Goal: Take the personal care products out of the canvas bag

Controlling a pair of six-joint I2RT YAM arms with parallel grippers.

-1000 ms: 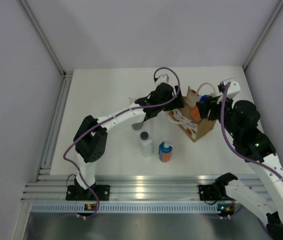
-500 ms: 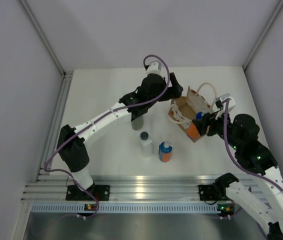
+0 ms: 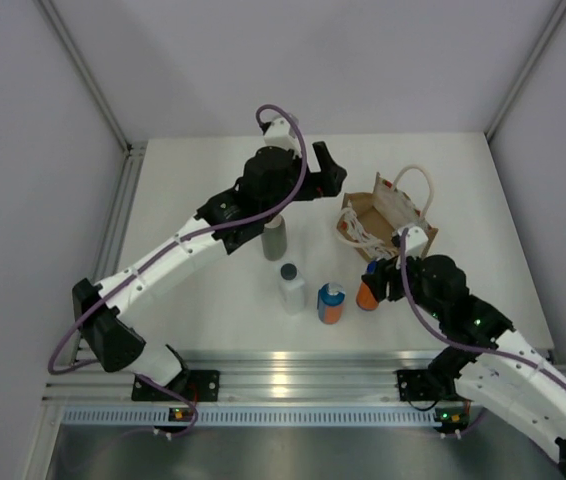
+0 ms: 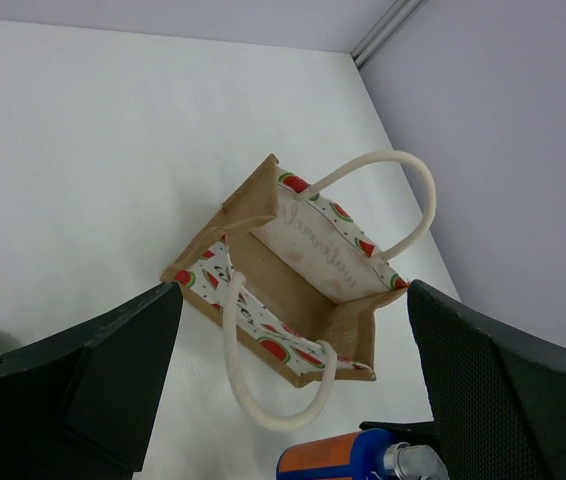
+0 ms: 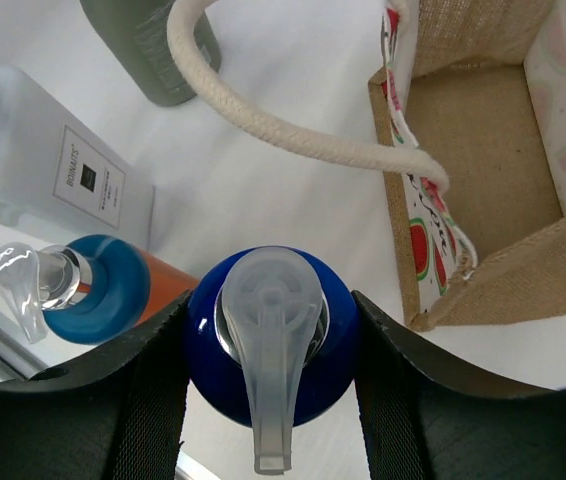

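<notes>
Down out of the canvas bag comes my right gripper, clamped on the second orange bottle, now just in front beside its twin. My left gripper, jaws apart, has backed off. I judge the bag emptied.

The scene was lit brightly and evenly from above, and only soft, faint shadows were cast on the white table. Glare was seen along the metal rail. In the right wrist view the dark fingers were underexposed and soft; the held blue-capped bottle was rendered sharp.
</notes>
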